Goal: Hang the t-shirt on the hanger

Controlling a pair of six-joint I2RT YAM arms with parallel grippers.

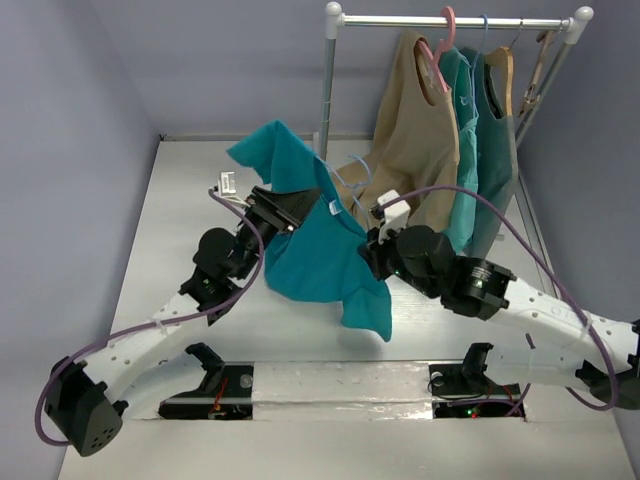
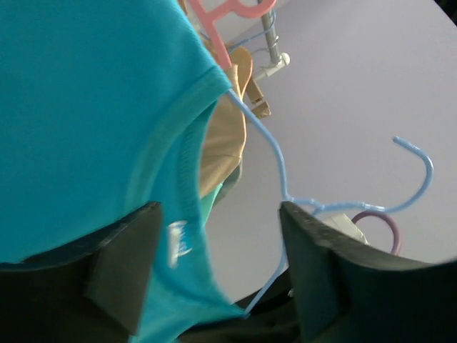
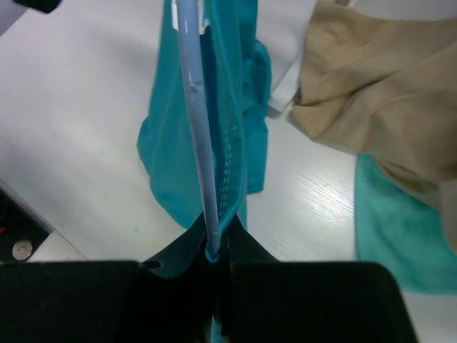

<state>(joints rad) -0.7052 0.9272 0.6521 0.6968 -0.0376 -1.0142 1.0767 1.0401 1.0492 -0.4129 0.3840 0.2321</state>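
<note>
The teal-blue t-shirt (image 1: 315, 240) hangs in the air above the table between my two grippers. In the left wrist view the t-shirt (image 2: 78, 121) fills the left side, and its round neck with the small pale label (image 2: 178, 241) runs between my jaws. My left gripper (image 1: 288, 206) (image 2: 218, 214) is open, and the fabric drapes against its left finger (image 2: 121, 271). The light-blue hanger (image 2: 277, 153) comes out of the neck, hook to the right. My right gripper (image 1: 374, 250) (image 3: 218, 246) is shut on the hanger wire (image 3: 200, 128) together with a stitched edge of the t-shirt (image 3: 171, 164).
A white clothes rack (image 1: 450, 20) at the back right carries a beige shirt (image 1: 415, 140) on a pink hanger (image 1: 440, 45), greener teal sleeveless tops (image 1: 490, 150) and a wooden hanger (image 1: 540, 70). The beige shirt (image 3: 378, 93) and a teal top (image 3: 400, 229) hang close to my right gripper.
</note>
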